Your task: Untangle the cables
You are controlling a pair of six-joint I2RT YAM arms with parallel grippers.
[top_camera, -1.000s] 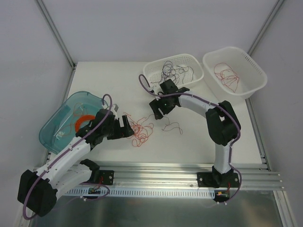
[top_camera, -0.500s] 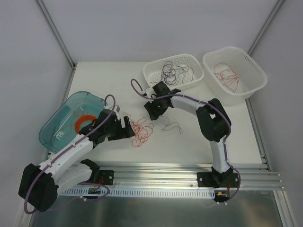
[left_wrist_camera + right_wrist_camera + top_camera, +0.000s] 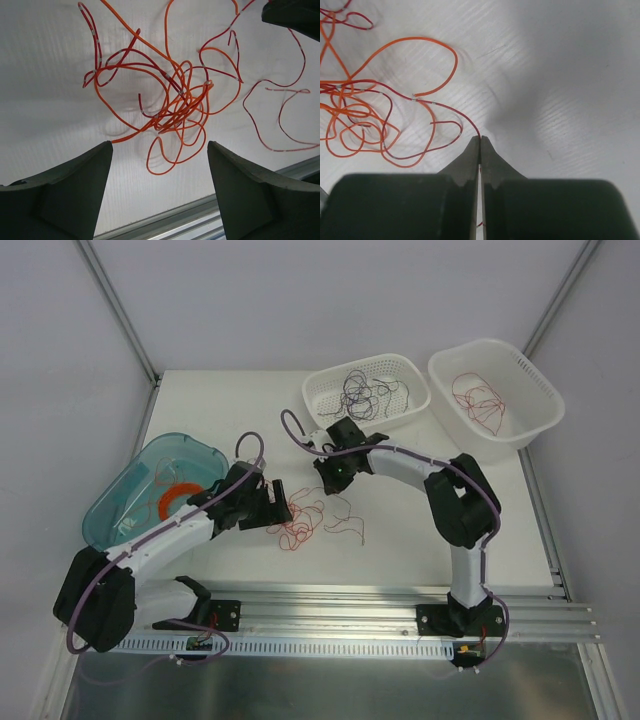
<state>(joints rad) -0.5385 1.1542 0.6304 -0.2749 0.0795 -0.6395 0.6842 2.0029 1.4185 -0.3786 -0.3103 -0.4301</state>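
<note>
The main tangle [image 3: 298,520] of red and orange cables lies loose on the white counter [image 3: 430,540], in the near middle, between the two arms. A few thinner red strands [image 3: 347,517] trail off it to the right, flat on the surface.

The left claw [image 3: 159,145] hangs just above the near edge of this tangle with its two dark fingers [image 3: 75,185] spread wide. Nothing sits between them. From the left wrist view the knot of loops lies straight ahead of the gap, and none of the wire touches either finger.

The right claw [image 3: 480,139] reaches in from the far side, tip down at the counter. Its fingers are pressed together, and a hair-thin dark red strand [image 3: 451,111] is pinched at their very tip. From there the strand curves away to the left and seems to run on into the tangle, though where it joins is hard to follow among the crossing loops. An orange end [image 3: 436,89] lies free just beside it.

At the far edge of the counter stand two white baskets, side by side. The nearer-centre basket [image 3: 318,386] holds dark grey-black cables [image 3: 362,392] in a loose heap. The right-hand basket [image 3: 545,408] holds red cables [image 3: 480,400]. At the left a teal tub [image 3: 108,512] holds a flat orange ring [image 3: 178,494], well apart from the tangle.
</note>
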